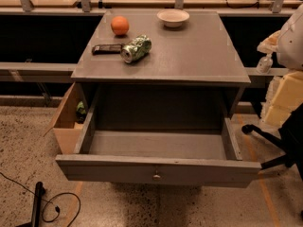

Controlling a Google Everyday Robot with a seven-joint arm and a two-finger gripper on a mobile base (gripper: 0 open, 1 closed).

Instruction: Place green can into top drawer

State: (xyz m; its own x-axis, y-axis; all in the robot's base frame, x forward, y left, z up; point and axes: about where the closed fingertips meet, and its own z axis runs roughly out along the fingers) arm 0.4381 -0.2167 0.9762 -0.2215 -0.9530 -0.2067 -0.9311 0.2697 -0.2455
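The green can (136,48) lies on its side on the grey cabinet top (189,56), at the left, with its silver end facing the front left. The top drawer (156,169) is pulled wide open below the cabinet top. Its inside (158,144) shows only bare grey floor, and a small round knob (156,177) sits at the centre of its front panel. The gripper is partly in view. A white rounded part (291,41) at the right edge belongs to it.
An orange (120,25), a flat black bar (108,48) and a white bowl (173,17) also sit on the cabinet top. A tan wooden box (66,122) stands left of the cabinet. A black cable (52,207) lies on the floor, and a chair base (270,141) stands at right.
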